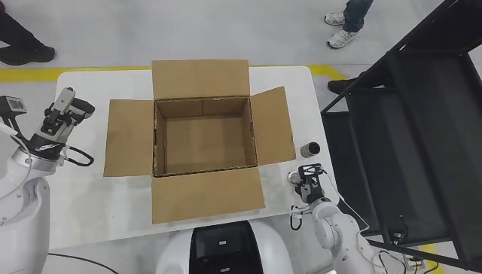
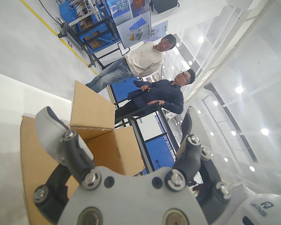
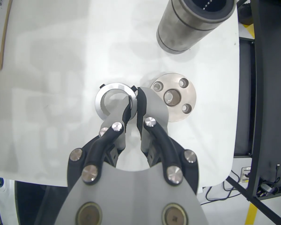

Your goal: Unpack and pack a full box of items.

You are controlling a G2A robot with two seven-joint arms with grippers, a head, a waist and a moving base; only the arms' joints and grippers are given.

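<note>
One cardboard box (image 1: pixel 203 144) (flaps open), one steel cylinder (image 3: pixel 187 22), one metal ring (image 3: pixel 98 101), one flanged disc (image 3: pixel 190 95)

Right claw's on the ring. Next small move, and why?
Probably open and let go of the ring, leaving it on the table: the right claw pinches the ring by its wall, one finger inside, one outside, and the flange disc lies close beside it. The box stands open.

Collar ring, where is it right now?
In the right wrist view the collar ring sits near the middle of the view, on the white table, clamped in the right pincer, beside the flange disc, near the bearing cylinder.
</note>
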